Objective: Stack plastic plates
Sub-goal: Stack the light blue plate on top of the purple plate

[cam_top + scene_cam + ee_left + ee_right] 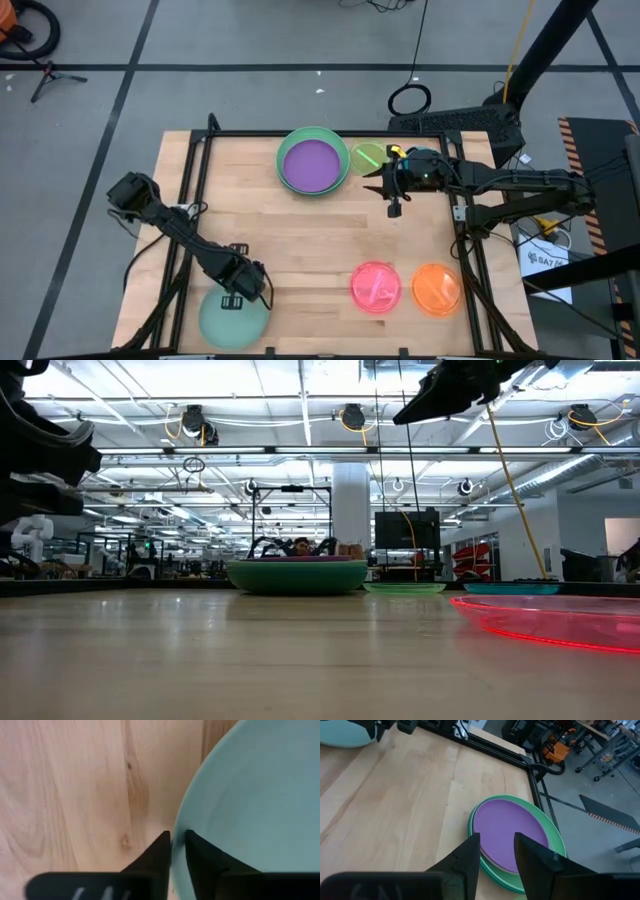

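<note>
- Left gripper (pixel 177 845) sits at the table's near-left corner, fingers narrowed onto the rim of the mint plate (pixel 233 318): one finger outside the rim, one inside.
- Mint plate lies flat on the table (pixel 300 235), partly under the gripper and out to the near edge.
- Right gripper (pixel 496 851) hangs above the table's far-right part, fingers apart, holding nothing.
- Purple plate (pixel 509 835) lies just past its fingertips in the wrist view, nested in a green plate (pixel 555 840); the stack sits far-centre on the table.
- Lime plate (pixel 368 156) lies just right of that stack, beside the right gripper.
- Pink plate (pixel 376 287) and orange plate (pixel 436 289) lie side by side at near right, well apart from both grippers.
</note>
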Controlling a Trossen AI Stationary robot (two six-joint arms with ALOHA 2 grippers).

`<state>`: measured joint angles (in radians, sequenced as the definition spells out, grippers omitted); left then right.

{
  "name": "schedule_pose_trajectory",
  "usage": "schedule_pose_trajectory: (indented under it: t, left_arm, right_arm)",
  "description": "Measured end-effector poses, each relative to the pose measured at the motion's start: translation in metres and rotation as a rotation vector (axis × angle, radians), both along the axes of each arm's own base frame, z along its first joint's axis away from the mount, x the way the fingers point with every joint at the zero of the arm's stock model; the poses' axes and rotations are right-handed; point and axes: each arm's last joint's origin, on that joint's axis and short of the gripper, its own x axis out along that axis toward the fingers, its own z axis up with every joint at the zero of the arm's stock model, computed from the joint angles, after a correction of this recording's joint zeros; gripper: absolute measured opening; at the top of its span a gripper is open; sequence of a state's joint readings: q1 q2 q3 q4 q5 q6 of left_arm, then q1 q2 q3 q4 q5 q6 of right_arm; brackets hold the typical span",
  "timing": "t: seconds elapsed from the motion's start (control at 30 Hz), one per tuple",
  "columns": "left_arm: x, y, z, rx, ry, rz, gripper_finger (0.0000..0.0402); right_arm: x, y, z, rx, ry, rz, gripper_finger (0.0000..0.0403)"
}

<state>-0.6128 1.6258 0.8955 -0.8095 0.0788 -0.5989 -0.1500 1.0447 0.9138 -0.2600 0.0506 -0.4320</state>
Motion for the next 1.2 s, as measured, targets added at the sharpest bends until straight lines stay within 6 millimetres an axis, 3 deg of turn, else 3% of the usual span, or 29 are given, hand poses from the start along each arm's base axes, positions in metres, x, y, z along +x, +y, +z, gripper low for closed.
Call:
schedule_pose_trajectory:
  t: [0.13,0.33,0.83,1.03,1.2]
  left_arm:
    - [0.0,0.0,0.002,-0.008,0.007,-0.013,0.0014]
    - [-0.002,0.004,0.008,0.068,0.02,-0.01,0.001]
    - [0.006,0.072,0.063,0.399,-0.351,0.286,0.0008]
    - [0.01,0.095,0.07,0.478,-0.4,0.382,0.0008]
    - [0.015,0.112,0.071,0.524,-0.418,0.46,0.0008]
  right_arm:
    - [0.0,0.0,0.0,0.0,0.001,-0.002,0.0112]
    - [0.0,0.0,0.0,0.0,0.0,-0.001,0.0112]
    - [0.0,0.0,0.0,0.009,-0.004,-0.007,0.0112]
    - [0.001,0.0,0.001,0.07,-0.03,-0.038,0.0112]
    - [0.014,-0.002,-0.004,0.143,-0.057,-0.073,0.0112]
